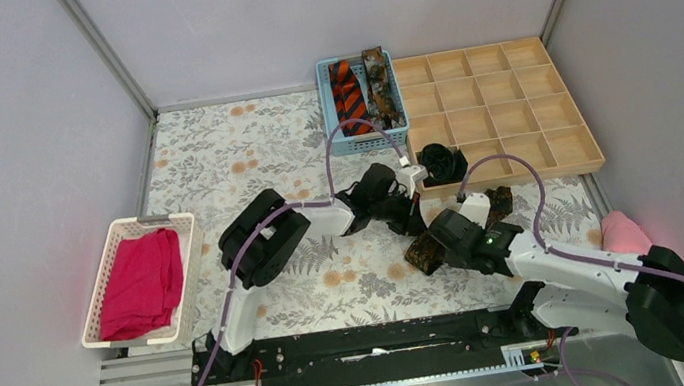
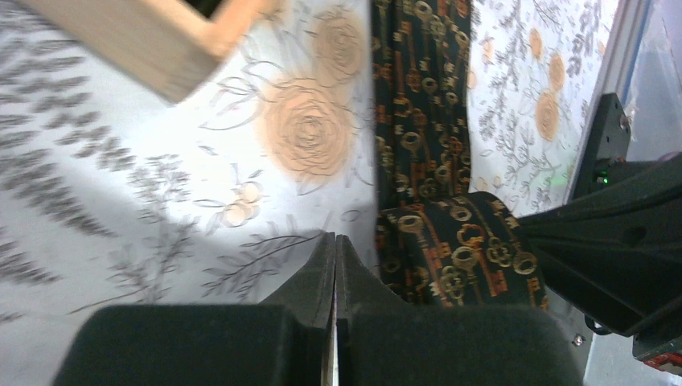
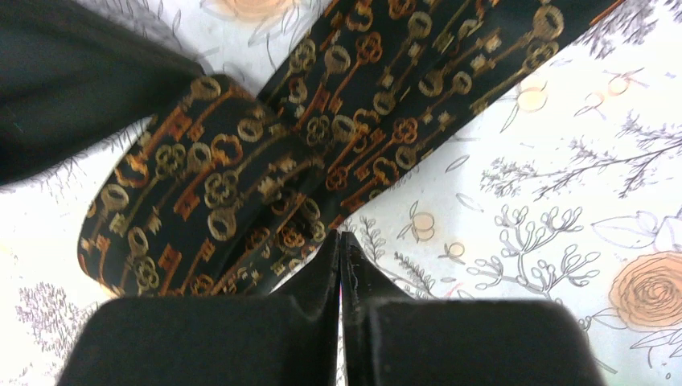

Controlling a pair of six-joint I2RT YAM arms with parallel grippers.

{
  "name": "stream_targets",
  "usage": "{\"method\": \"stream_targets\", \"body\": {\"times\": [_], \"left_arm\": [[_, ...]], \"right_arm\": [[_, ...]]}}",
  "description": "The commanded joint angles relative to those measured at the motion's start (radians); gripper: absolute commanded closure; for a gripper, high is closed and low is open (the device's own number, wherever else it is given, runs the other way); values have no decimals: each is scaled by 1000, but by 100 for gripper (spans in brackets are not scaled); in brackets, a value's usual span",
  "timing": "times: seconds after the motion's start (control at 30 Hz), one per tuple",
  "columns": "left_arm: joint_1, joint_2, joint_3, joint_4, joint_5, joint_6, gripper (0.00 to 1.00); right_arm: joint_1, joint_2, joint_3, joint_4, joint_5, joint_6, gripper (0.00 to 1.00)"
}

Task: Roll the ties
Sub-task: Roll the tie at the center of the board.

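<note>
Step in hand, by the look of it: starting the roll on the key-print tie (image 1: 424, 252). Lying on the floral desk (image 1: 242, 156), at about four o'clock from the desk's middle in the overhead view. Strip running off toward two o'clock, one end doubled over into a loose first fold (image 3: 201, 201).

Left claw (image 2: 334, 248) pressed together, gripping nothing, with the fold just beside the tips at three o'clock in its own view. Right claw (image 3: 339, 245) likewise together and empty, with the fold at ten o'clock of the tips, close against them.

Elsewhere: a black coil (image 1: 442, 161) at the seven o'clock corner of the wooden compartment tray (image 1: 518, 108). An orange-and-black striped tie (image 1: 347, 93) and a brown mottled tie (image 1: 383, 86) in the blue basket (image 1: 331, 114) at twelve o'clock.

To do this step well:
- Open one claw and pinch the fold across its full width, never by a corner, for a square start.
- Pin the flat strip near the fold with the other claw, for tension.
- Turn in short, even wraps along the strip's own line.
- Check for flush edges after each turn.

Probably slippery fabric, so likely to spring open on an early release.
</note>
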Motion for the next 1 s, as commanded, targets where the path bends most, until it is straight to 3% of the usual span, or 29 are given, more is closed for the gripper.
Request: {"method": "stream_targets", "body": {"times": [0.0,0.23,0.67,0.97], "left_arm": [[28,-39,-26,-22,-72,0,100],[25,-39,-70,40,-37,-35,100],[-70,-37,-70,96,49,-67,100],[-83,-25,-85,41,5,-15,100]], "right_arm": [[37,-7,-30,-23,-67,22,100],[121,56,-38,-11,-62,70,100],[124,215,-2,95,8,54,100],[124,305,60,128,20,19,100]]}}
